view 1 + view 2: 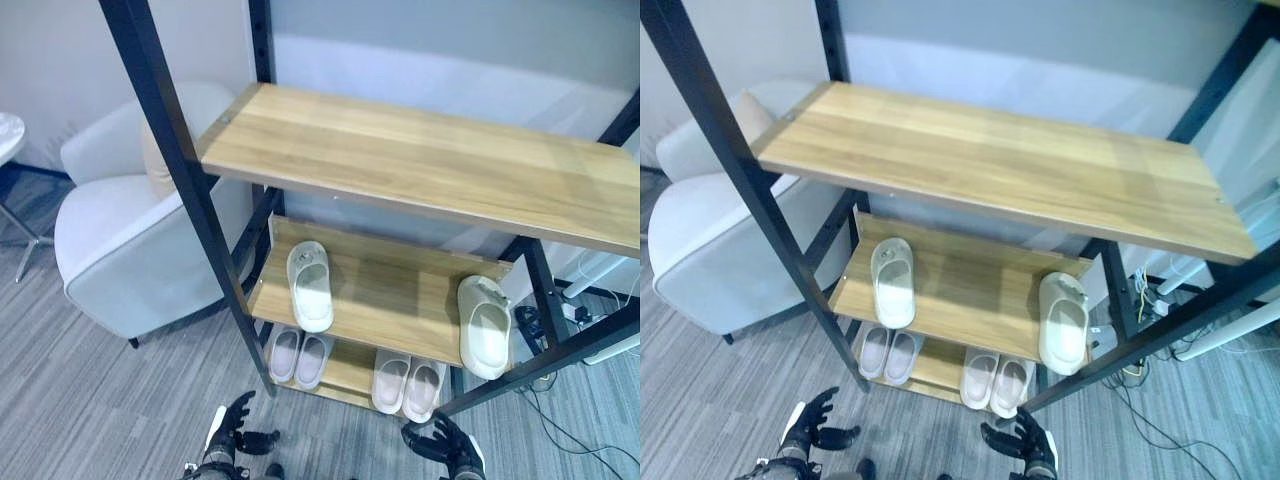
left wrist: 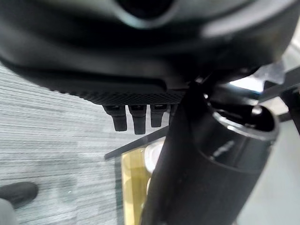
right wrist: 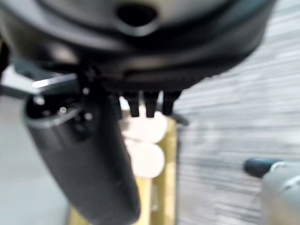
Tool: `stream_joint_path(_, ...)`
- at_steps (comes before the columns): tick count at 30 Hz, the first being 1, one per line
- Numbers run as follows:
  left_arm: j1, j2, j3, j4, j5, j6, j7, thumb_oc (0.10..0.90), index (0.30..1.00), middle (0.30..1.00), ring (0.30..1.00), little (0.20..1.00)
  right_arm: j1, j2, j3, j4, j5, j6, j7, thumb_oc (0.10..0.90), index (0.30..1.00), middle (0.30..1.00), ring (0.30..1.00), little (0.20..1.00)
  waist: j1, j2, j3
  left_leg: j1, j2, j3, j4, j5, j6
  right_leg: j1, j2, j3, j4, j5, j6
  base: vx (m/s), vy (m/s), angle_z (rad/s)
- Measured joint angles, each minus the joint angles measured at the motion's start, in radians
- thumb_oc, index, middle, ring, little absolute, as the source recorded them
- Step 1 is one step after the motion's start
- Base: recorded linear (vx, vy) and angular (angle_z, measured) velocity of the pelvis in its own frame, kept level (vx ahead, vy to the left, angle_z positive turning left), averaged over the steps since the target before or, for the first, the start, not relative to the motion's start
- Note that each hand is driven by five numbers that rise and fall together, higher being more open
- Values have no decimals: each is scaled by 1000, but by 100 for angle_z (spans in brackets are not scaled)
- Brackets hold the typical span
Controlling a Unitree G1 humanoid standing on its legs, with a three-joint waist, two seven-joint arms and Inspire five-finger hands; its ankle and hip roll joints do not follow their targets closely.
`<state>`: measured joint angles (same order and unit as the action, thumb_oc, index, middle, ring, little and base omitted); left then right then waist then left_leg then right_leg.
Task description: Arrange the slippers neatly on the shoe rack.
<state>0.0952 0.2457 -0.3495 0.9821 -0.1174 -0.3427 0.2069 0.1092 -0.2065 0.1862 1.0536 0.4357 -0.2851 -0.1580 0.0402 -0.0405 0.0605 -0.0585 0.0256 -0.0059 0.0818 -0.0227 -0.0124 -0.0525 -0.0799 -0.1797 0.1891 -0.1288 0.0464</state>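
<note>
1. Two loose slippers are lying well apart on the middle shelf [image 1: 380,290] of the rack [image 1: 165,130]: the left slipper [image 1: 311,285] near the shelf's left end, the right slipper [image 1: 484,325] at its right end, reaching the front edge.
2. Two pairs are already sitting side by side on the bottom shelf: a left pair [image 1: 299,356] and a right pair [image 1: 408,384].
3. The left hand [image 1: 232,432] is hanging low in front of the rack, fingers spread and relaxed, holding nothing.
4. The right hand [image 1: 445,443] is hanging low as well, fingers loosely extended, empty.
5. The slippers are looking like light, soft moulded foam: likely bending under a squeeze and sliding easily on the smooth wood.
6. Probably the best hold is pinching across the strap, or clasping the sole's sides near the middle.
7. An armchair [image 1: 120,240] is standing left of the rack.
</note>
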Motion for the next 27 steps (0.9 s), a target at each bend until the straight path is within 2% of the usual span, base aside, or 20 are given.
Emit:
stream_joint_path(4,21,-22,6,0,-10,-1,-5,800,900,900,900,900,18,5,3,33,-19,12,2,800,900,900,900,900,9,32,-20,44,4,-26,-52,29,-7,74,23,-9,-95,33,-9,-93,-190,16)
stream_joint_path(7,28,-31,8,13,-77,1,-60,800,900,900,900,900,11,3,2,41,-38,13,2,800,900,900,900,900,25,46,-28,63,17,-32,-80,49,-22,129,46,-11,-195,76,-11,-90,-142,1)
stream_joint_path(12,22,-31,-6,14,-80,2,-120,800,900,900,900,900,-5,-12,-2,82,-39,12,4,800,900,900,900,900,27,72,-36,69,49,-38,-126,90,-55,134,82,-17,-248,106,-29,-103,-63,3)
stream_joint_path(14,20,-13,-105,-70,-97,15,-155,800,900,900,900,900,-13,-42,-12,120,-38,16,4,800,900,900,900,900,27,93,-3,35,52,-60,-103,102,-73,116,87,-33,-245,107,-30,-77,21,19)
stream_joint_path(15,23,-13,-124,-104,-95,24,-167,800,900,900,900,900,-10,-53,-23,118,-39,21,4,800,900,900,900,900,28,111,2,34,50,-59,-105,107,-79,113,87,-35,-246,113,-38,-10,70,8)
stream_joint_path(16,83,73,-210,-319,-91,71,-194,800,900,900,900,900,2,-78,-24,118,-47,30,12,800,900,900,900,900,22,119,12,36,46,-59,-120,112,-87,111,86,-34,-258,122,-43,3,89,-5)
stream_joint_path(17,135,160,-252,-489,-74,65,-242,800,900,900,900,900,-1,-98,-28,116,-58,34,18,800,900,900,900,900,21,127,16,43,47,-56,-136,115,-92,114,87,-30,-269,129,-39,52,82,-14)
stream_joint_path(19,188,217,-258,-636,-71,12,-309,800,900,900,900,900,9,-134,-44,117,-67,38,18,800,900,900,900,900,18,144,21,51,44,-48,-153,116,-81,112,84,-17,-263,133,-34,114,85,-19)
stream_joint_path(20,214,255,-252,-732,-74,20,-340,800,900,900,900,900,11,-156,-48,118,-80,51,18,800,900,900,900,900,20,157,22,72,43,-34,-177,113,-72,124,80,-5,-269,136,-30,123,75,-22)
stream_joint_path(22,248,282,-184,-789,-98,21,-394,800,900,900,900,900,10,-157,-57,117,-101,55,19,800,900,900,900,900,4,159,21,89,39,-25,-177,105,-57,143,74,7,-283,140,-22,59,64,-17)
stream_joint_path(27,252,324,-90,-795,-152,59,-416,800,900,900,900,900,-9,-124,-32,115,-126,64,25,800,900,900,900,900,0,155,21,99,34,-7,-172,101,-49,146,69,21,-287,142,-19,42,40,-10)
